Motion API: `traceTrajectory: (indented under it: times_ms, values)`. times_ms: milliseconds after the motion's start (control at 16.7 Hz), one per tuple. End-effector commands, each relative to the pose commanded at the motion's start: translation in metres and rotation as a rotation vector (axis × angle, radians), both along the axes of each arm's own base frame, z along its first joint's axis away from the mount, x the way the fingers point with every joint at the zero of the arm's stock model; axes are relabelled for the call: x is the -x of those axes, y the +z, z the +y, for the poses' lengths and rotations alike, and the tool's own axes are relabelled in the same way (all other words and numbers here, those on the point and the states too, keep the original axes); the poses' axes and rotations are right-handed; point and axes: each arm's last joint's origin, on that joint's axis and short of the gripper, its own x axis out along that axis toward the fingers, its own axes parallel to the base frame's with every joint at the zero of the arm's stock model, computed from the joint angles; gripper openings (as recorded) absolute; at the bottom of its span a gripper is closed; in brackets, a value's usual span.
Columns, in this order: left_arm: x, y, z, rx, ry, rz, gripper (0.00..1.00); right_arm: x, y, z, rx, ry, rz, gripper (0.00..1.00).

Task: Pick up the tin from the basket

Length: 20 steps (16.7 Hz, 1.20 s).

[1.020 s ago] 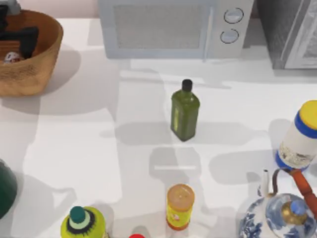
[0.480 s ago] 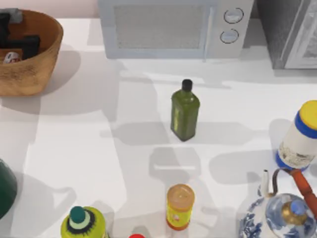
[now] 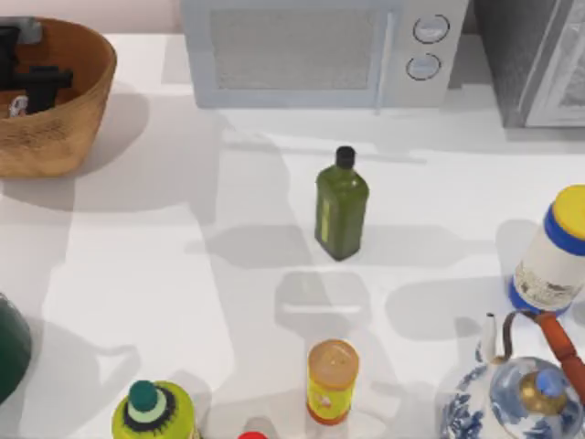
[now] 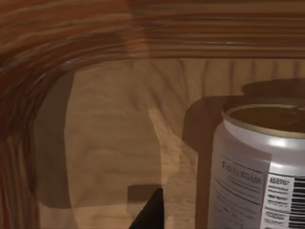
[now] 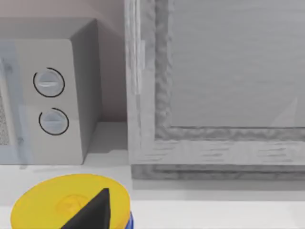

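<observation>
The tan woven basket (image 3: 64,128) stands at the table's far left corner. My left gripper (image 3: 32,82) reaches down inside it, open, with the tin (image 3: 16,105) peeking out just beside it. In the left wrist view the tin (image 4: 259,167) stands upright on the basket floor (image 4: 109,143), white-bodied with a dull gold top. One dark fingertip (image 4: 150,214) sits beside the tin, a gap apart from it. My right arm is parked; its dark fingertip (image 5: 93,210) hovers above a yellow jar lid (image 5: 52,202), with nothing held.
A microwave (image 3: 311,50) lines the back edge. A green bottle (image 3: 341,206) stands mid-table. A yellow canister (image 3: 332,380), a blue-white teapot (image 3: 512,393), a yellow-lidded jar (image 3: 558,251) and a green-yellow bottle (image 3: 155,412) crowd the front and right.
My left gripper has shifted inside the basket, toward the left edge and lower over the tin. Nothing else on the table has moved.
</observation>
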Motion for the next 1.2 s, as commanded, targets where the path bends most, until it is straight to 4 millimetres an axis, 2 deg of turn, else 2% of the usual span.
traceTrajectory:
  times_ms: [360,840,900,1020,1200]
  values:
    - [0.000,0.000,0.000,0.000,0.000,0.000,0.02,0.000,0.000,0.000,0.000,0.000,0.000,1.00]
    - [0.000,0.000,0.000,0.000,0.000,0.000,0.00,0.000,0.000,0.000,0.000,0.000,0.000,1.00]
    - [0.007,0.020,0.000,-0.005,0.012,-0.016,0.00,0.000,0.000,0.000,0.000,0.000,0.000,1.00]
    - [0.008,0.023,0.000,-0.007,0.011,-0.022,0.00,0.000,0.000,0.000,0.000,0.000,0.000,1.00]
    - [0.016,0.044,-0.005,-0.017,0.012,-0.074,0.00,0.000,0.000,0.000,0.000,0.000,0.000,1.00]
